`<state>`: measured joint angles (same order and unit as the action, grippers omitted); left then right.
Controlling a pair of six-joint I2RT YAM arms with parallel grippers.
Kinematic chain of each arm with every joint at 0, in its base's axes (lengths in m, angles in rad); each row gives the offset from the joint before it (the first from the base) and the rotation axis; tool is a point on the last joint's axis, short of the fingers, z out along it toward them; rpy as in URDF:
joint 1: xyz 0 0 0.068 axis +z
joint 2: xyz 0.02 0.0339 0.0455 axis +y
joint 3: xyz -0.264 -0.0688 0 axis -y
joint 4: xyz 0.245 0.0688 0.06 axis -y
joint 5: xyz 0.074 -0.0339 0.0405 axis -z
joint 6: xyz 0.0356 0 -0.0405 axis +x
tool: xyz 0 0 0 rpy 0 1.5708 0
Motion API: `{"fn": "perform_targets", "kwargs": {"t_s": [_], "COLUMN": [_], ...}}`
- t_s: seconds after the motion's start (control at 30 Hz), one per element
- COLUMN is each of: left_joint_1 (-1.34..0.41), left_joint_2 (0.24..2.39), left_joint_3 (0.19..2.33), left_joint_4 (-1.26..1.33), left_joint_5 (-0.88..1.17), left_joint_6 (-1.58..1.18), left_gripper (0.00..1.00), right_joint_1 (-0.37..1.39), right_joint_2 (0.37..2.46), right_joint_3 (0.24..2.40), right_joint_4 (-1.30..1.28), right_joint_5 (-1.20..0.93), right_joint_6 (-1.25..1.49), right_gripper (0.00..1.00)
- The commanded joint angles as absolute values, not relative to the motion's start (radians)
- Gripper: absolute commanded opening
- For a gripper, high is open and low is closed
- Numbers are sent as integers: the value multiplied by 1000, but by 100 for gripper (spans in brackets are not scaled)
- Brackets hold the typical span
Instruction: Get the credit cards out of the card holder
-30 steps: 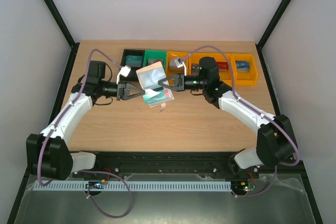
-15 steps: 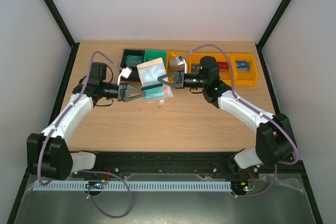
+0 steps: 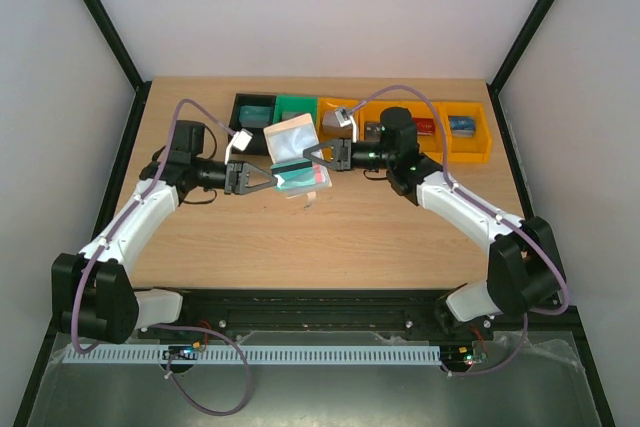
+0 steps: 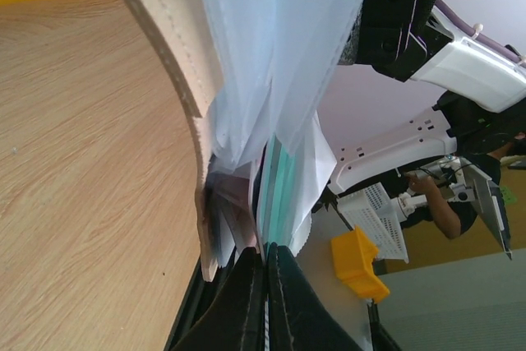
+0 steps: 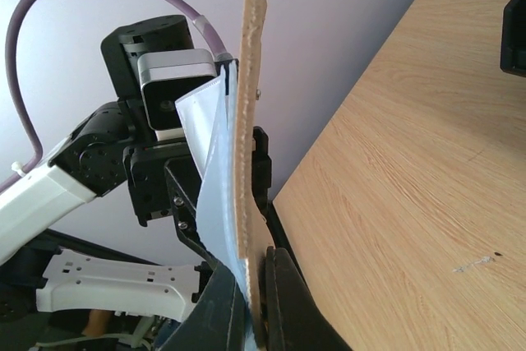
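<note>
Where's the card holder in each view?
Top: card holder at centre, above the table.
Left wrist: top centre, reaching down.
Right wrist: edge-on vertical strip, centre.
Shared landmark: wooden table, in all three.

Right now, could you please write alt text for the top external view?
Two arms hold an open card holder above a wooden table, the left pincer and right pincer both shut on it. A teal card shows inside; coloured bins line the far edge.
</note>
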<state>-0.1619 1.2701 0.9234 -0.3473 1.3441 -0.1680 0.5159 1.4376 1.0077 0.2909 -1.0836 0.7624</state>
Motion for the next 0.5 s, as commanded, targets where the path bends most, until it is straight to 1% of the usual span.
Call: {"fn": "perform_targets", "kwargs": {"t_s": [0.0,0.47], "left_joint_1": [-143,-141], "left_joint_2": [1246,1245], "left_joint_3": [907,904], "left_joint_4": [-344,-358], "left_joint_5": [1355,1367], "left_joint_6": [-155,-134], "left_gripper": [2,2], "right_joint_1": [465,434], "right_joint_2": [1381,1370], "right_joint_3": [1041,1026], "right_joint_4": [247,291], "right_joint_5": [-1094,-1110], "right_joint_6": [723,758], "right_gripper": [2,2]}}
